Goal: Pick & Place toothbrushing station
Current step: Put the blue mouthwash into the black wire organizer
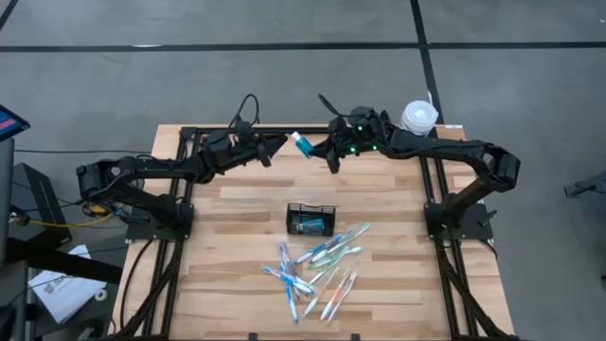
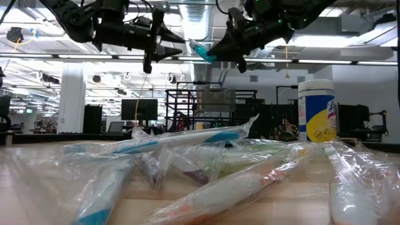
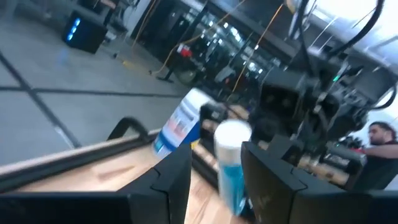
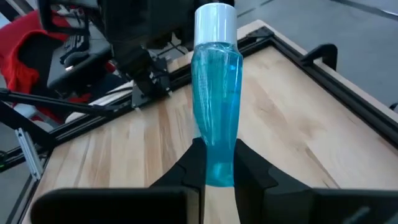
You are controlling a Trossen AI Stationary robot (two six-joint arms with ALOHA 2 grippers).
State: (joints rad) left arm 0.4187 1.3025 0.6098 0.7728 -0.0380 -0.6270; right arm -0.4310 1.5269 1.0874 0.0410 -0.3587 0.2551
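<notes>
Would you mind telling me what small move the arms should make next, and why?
Probably the left claw should ease forward around the blue tube: the right claw holds it by the tail, cap toward the open left claw, high above the caddy.

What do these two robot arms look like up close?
Both arms are dark, jointed and slim, with black cables looping off them. The left gripper and right gripper each end in two black angular fingers. Small green lights glow on the right arm's wrist.

Grey floor [image 1: 284, 76] crossed by dark lines; beyond, an open workshop with ceiling lights [image 2: 350, 40].
</notes>
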